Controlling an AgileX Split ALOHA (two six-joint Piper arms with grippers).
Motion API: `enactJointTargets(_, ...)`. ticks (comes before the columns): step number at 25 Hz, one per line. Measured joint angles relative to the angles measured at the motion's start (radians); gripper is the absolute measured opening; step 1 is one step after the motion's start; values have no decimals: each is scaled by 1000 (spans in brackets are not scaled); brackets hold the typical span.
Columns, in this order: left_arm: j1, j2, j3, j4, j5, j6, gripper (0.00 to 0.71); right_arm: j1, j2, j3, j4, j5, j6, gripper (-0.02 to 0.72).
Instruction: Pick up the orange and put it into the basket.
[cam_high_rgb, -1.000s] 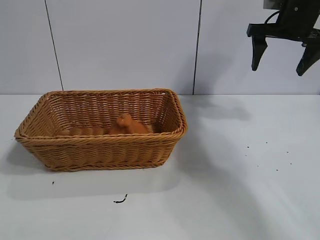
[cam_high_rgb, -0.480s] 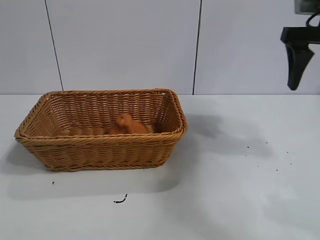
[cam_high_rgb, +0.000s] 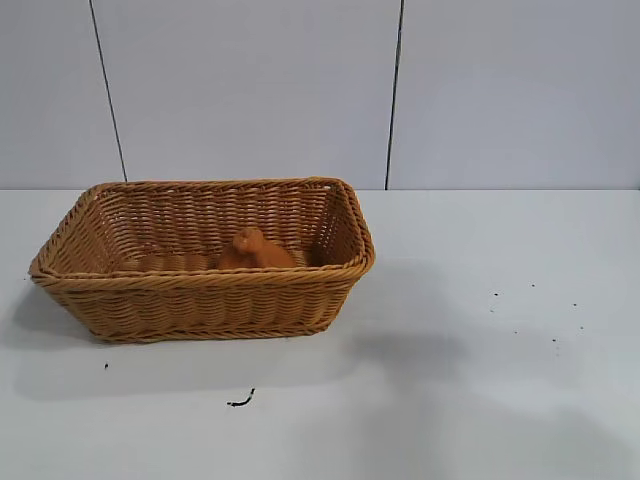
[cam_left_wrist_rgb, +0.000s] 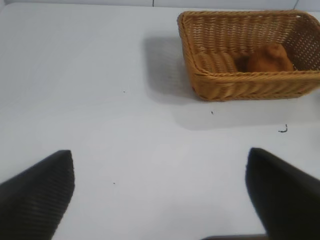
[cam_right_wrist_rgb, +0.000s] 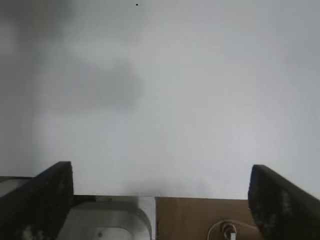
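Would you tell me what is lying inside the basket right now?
The orange rests on the floor of the basket, toward its right half. The near wall covers the orange's underside and much of the floor, so whether anything smaller lies there cannot be seen.

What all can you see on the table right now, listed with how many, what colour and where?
basket: one, tan-brown wicker, on the table's left half.
orange: one, dull orange, inside the basket near its right end.
table: one, white, under everything.
scrap: one, black, on the table in front of the basket.
specks: several, dark, scattered at the table's right.
left tool: one, black, open, above bare table.
right tool: one, black, open, empty, above bare table.
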Motion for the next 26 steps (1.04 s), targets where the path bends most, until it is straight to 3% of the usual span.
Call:
enactJointTargets(15, 0, 0, 0, 0, 0, 0, 666, 0, -514, 80, 20, -10, -3, 649)
enactJointTargets(26, 0, 0, 0, 0, 0, 0, 666, 0, -550, 80, 20, -10, -2, 649)
